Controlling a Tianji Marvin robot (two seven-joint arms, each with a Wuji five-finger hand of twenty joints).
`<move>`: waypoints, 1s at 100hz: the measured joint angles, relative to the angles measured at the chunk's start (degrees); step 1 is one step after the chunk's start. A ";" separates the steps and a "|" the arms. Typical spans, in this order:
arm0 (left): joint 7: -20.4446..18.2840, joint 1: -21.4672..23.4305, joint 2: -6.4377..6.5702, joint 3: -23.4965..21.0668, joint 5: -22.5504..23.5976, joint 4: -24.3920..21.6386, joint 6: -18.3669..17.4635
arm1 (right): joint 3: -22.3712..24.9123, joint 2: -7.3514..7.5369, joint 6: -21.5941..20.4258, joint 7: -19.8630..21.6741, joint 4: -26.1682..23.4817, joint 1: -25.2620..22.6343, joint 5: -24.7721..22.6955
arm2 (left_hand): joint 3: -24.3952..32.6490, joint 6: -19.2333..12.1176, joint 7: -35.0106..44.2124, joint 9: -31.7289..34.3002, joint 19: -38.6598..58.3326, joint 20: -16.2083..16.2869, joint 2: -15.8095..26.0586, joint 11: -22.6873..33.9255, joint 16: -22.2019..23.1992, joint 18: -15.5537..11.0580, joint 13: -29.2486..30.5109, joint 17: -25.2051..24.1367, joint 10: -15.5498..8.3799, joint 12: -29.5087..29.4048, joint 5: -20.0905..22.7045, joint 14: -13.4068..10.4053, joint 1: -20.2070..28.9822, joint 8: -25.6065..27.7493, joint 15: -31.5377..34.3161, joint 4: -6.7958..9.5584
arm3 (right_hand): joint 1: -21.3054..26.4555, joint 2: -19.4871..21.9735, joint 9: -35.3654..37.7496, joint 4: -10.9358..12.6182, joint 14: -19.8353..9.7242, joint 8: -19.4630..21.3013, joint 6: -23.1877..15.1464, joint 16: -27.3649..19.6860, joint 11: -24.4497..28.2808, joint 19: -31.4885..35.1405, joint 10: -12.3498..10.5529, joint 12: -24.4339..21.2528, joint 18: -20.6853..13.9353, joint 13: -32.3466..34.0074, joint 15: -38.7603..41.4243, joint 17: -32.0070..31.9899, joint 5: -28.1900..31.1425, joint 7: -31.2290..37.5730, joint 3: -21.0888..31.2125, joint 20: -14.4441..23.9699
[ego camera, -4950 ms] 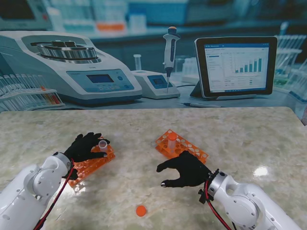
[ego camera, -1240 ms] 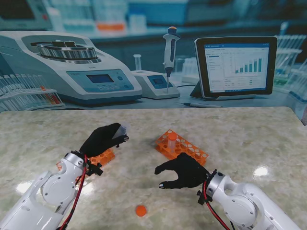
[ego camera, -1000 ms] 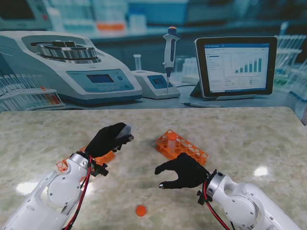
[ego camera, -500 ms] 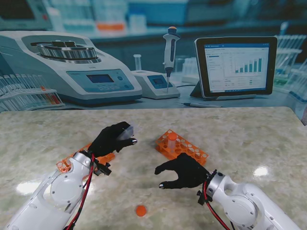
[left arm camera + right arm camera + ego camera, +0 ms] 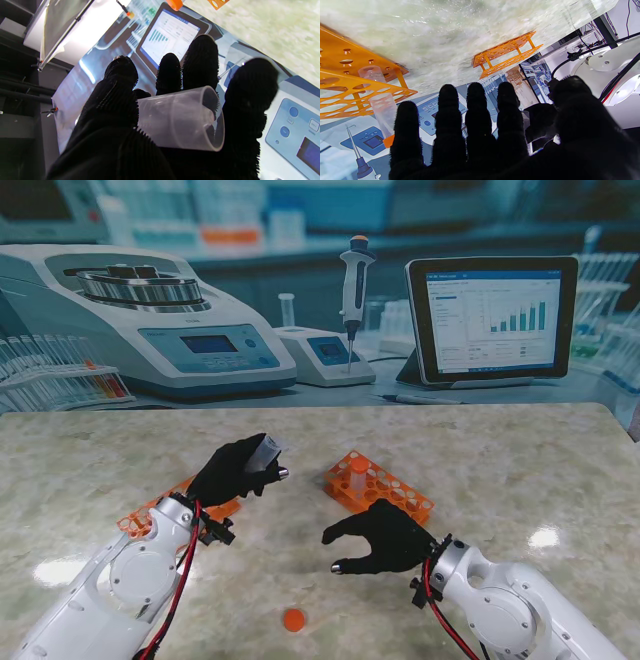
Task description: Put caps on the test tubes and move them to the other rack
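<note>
Half the tube (image 5: pixel 180 120) behind black fingers (image 5: pixel 117 82)

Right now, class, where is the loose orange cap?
In the stand view the orange cap lies on the marble table, nearest me, between the two arms and nearer than the right hand.

- Pale marbled worktop (image 5: pixel 480 450) is lit from above; a glare spot (image 5: pixel 545 537) is seen at right.
- A printed lab backdrop (image 5: pixel 300 240) is hung behind, showing centrifuge (image 5: pixel 150 320), pipette (image 5: pixel 354 280), tablet (image 5: pixel 492 318).
</note>
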 measured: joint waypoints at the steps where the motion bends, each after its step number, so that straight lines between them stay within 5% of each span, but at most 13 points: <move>1: 0.04 -0.04 -0.01 0.01 0.17 0.05 -0.06 | 0.00 0.00 -0.01 0.00 -0.01 -0.01 0.00 | 0.00 -0.30 0.03 -0.02 -1.48 0.00 0.01 -0.66 -0.51 0.35 -0.58 -1.14 0.00 0.10 0.00 0.30 0.00 0.49 -1.27 0.00 | 0.00 0.00 0.00 0.00 0.00 0.00 0.00 0.00 0.00 0.00 0.00 0.00 0.00 0.00 0.00 0.00 0.00 0.00 0.00 0.00; 17: -0.52 -0.31 -0.01 0.16 -0.29 0.33 -0.61 | -0.01 0.00 -0.10 0.00 -0.13 -0.15 -0.11 | -0.49 -1.43 1.23 -3.40 -18.36 0.00 0.70 -4.23 -2.93 1.54 -10.59 -20.66 -2.10 11.51 0.70 0.43 1.58 4.24 -10.17 0.00 | 0.00 0.00 0.00 0.00 -0.01 0.00 0.00 0.00 0.00 0.00 0.00 0.00 0.00 0.00 0.00 0.02 0.01 0.00 0.00 0.00; 28: -0.73 -0.48 0.01 0.30 -0.51 0.59 -1.24 | -0.14 0.03 -0.10 0.06 -0.37 -0.24 -0.14 | -1.11 -2.54 1.38 -4.79 -17.82 0.54 1.45 1.97 4.53 1.54 -12.50 -23.72 -2.68 16.33 0.66 -0.37 1.59 5.62 -2.75 0.00 | 0.00 0.00 0.04 0.00 -0.01 0.07 0.00 0.00 0.00 0.00 0.00 0.00 0.00 0.00 0.00 0.04 0.02 0.00 0.00 0.00; 46: -1.51 -0.43 0.07 0.36 -1.46 0.59 -1.54 | -1.03 0.09 0.02 0.09 -0.92 -0.27 -0.13 | -2.34 -3.20 1.38 -4.80 3.93 5.83 2.73 12.31 16.68 2.66 -12.54 -11.33 -2.44 14.55 0.61 -0.38 1.57 6.92 15.76 0.00 | 0.01 0.00 0.18 0.00 -0.01 0.71 0.00 0.00 0.77 0.00 0.00 0.91 0.00 0.02 0.00 0.38 0.03 1.06 0.00 0.00; 57: -1.20 -0.36 0.07 0.43 -1.18 0.59 -2.27 | -1.92 0.19 0.15 0.21 -1.21 -0.18 -0.12 | -3.25 -3.71 1.38 -4.70 19.74 7.07 3.22 15.94 18.33 -3.73 -11.29 -1.37 -1.94 13.77 0.61 -1.28 1.55 7.42 25.41 0.00 | 0.06 0.00 1.45 0.00 0.12 1.35 0.00 1.70 1.56 0.33 0.00 2.17 0.00 0.68 1.17 0.69 0.03 1.07 0.00 0.00; 65: -1.10 -0.23 0.07 0.44 -1.20 0.59 -2.73 | -2.84 0.28 0.29 0.36 -1.30 0.04 -0.05 | -3.82 -3.72 1.47 -3.77 25.15 5.12 3.40 17.54 18.12 -5.69 -9.40 3.50 -1.66 14.36 0.61 -3.15 1.51 7.42 29.83 0.00 | 0.10 -0.02 1.87 0.00 0.27 1.60 0.00 3.76 1.83 0.44 0.00 3.66 0.00 1.18 2.86 0.91 0.03 1.12 0.00 0.70; 100: -1.30 1.64 0.19 0.00 -0.94 -0.38 -2.88 | -6.29 0.42 0.62 0.26 -1.44 1.34 -2.67 | -4.55 -4.51 1.93 -1.18 29.26 4.45 3.61 21.13 15.99 -7.58 -6.64 6.59 -1.35 15.85 1.44 -5.02 0.89 7.43 33.89 0.01 | 0.53 -7.95 3.08 0.00 0.32 6.61 0.68 12.06 5.91 2.38 0.00 11.79 -0.15 4.63 6.02 3.76 1.44 2.92 2.26 6.41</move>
